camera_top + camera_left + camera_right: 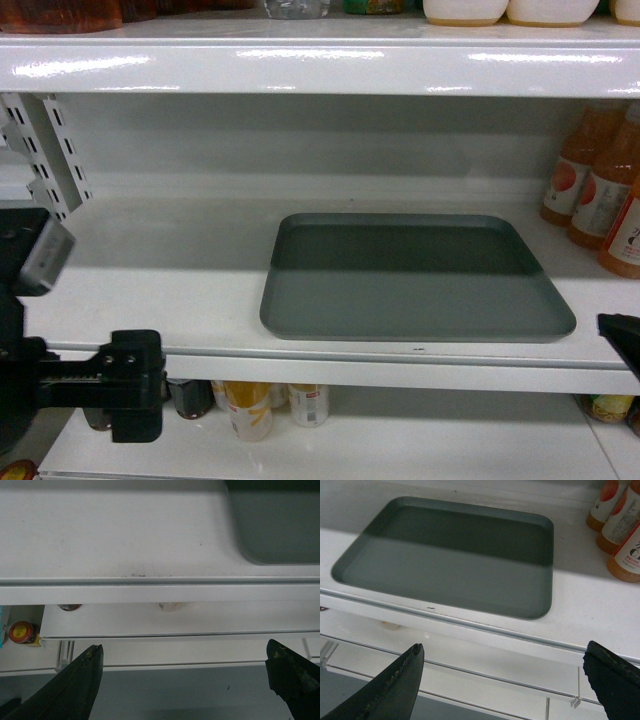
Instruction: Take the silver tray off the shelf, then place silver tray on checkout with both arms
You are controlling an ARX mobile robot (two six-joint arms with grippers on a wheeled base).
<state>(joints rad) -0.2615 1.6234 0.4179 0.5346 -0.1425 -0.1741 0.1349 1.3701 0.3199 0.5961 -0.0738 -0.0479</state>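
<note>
1. Pincers wait short of the shelf (150, 290): your left pincer (182, 672) and right pincer (502, 675) both hang with jaws wide apart, holding nothing.
2. Silver tray (415, 285) lies flat near the shelf's front lip, juice bottles (600, 190) at its 2 o'clock.
3. Bring each pincer level to the tray's 9 and 3 o'clock rims, clamp together, lift evenly.

The silver tray (415, 290) is a large flat rectangle, matte grey-green, with rounded corners and a low rim. It lies flat and apparently empty on the glossy white shelf (150, 270), near the front lip, its rear half in shadow.
</note>
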